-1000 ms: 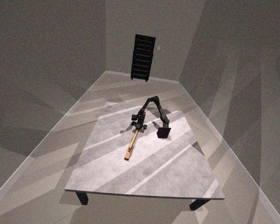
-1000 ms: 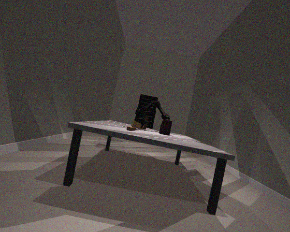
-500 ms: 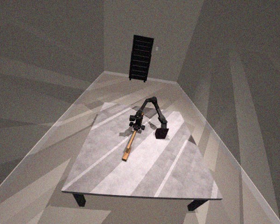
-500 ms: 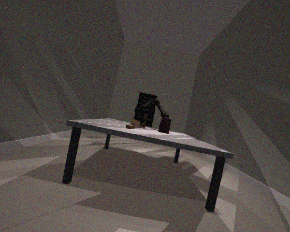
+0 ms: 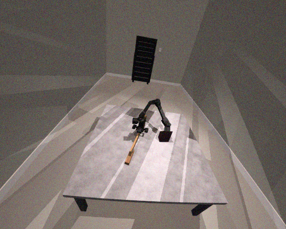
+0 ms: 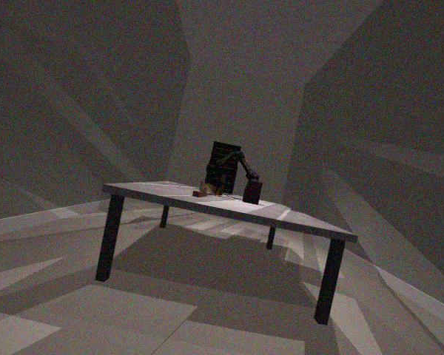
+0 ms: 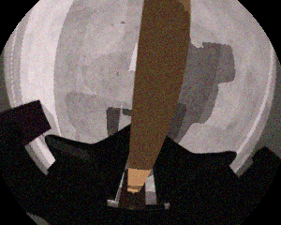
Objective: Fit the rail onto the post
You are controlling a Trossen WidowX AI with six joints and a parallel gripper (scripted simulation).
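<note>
Where the gripper (image 5: 138,132) (image 6: 220,191) (image 7: 142,127) stands clamped on the rail (image 5: 134,142) (image 7: 160,70) — its length running out to the footboard block (image 5: 128,159) (image 6: 199,194) — the wood is probably stiff, light and smooth-faced, best held near the post end, squarely across its sides, lest it pivot.

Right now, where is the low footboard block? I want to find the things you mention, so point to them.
In the top view, the low footboard block (image 5: 128,159) (image 6: 199,194) sits on the table (image 5: 195,172) (image 6: 229,210), left of the dark red box (image 5: 165,136) (image 6: 252,191) and nearer the camera, under the rail's far end.
</note>
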